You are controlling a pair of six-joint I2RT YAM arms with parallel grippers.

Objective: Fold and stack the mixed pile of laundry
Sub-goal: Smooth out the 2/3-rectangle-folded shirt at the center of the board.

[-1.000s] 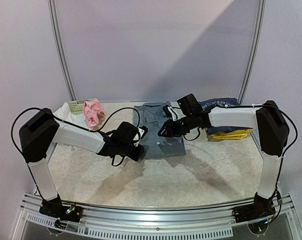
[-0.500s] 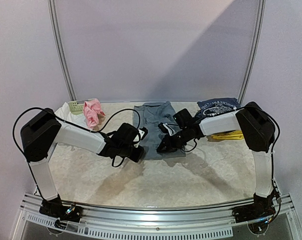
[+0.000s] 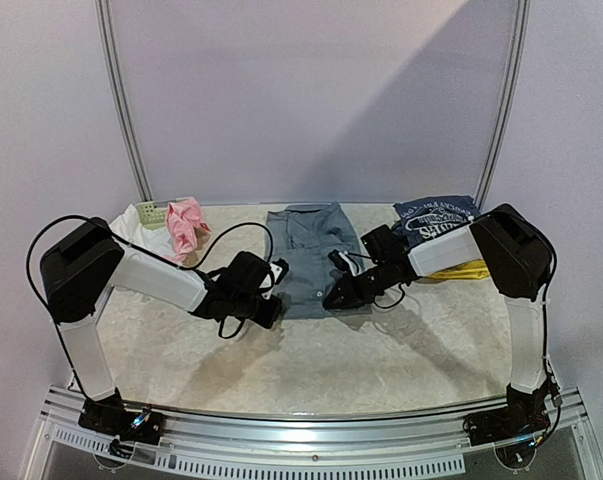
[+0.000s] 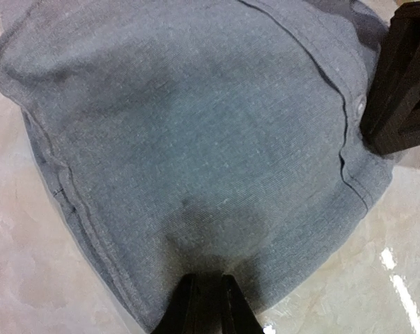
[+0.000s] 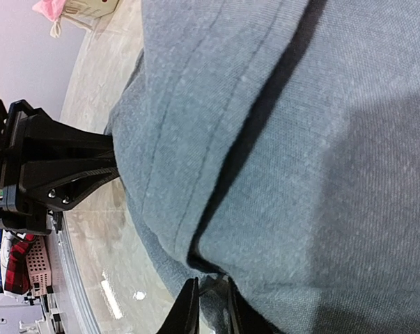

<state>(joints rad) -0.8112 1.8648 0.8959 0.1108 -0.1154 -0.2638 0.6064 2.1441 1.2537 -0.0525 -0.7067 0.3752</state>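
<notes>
The grey shirt lies folded in the middle of the table. My left gripper (image 3: 271, 300) is shut on the shirt's near left edge, the cloth (image 4: 196, 139) pinched between its fingers (image 4: 208, 306). My right gripper (image 3: 333, 298) is shut on the middle of the shirt's near edge, a fold of grey cloth (image 5: 279, 139) caught between its fingers (image 5: 208, 313). A navy printed tee (image 3: 436, 215) lies folded at the back right on a yellow piece (image 3: 451, 270). A pink piece (image 3: 186, 225) and a white piece (image 3: 136, 222) lie at the back left.
A small pale-green lattice basket (image 3: 151, 212) stands at the back left under the pink piece. The left gripper shows as a black frame in the right wrist view (image 5: 49, 167). Bare marbled tabletop (image 3: 311, 360) lies in front of the shirt.
My right gripper has come down to the middle of the shirt's near edge and closed on it. The shirt has been drawn flatter. The left gripper has barely moved.
</notes>
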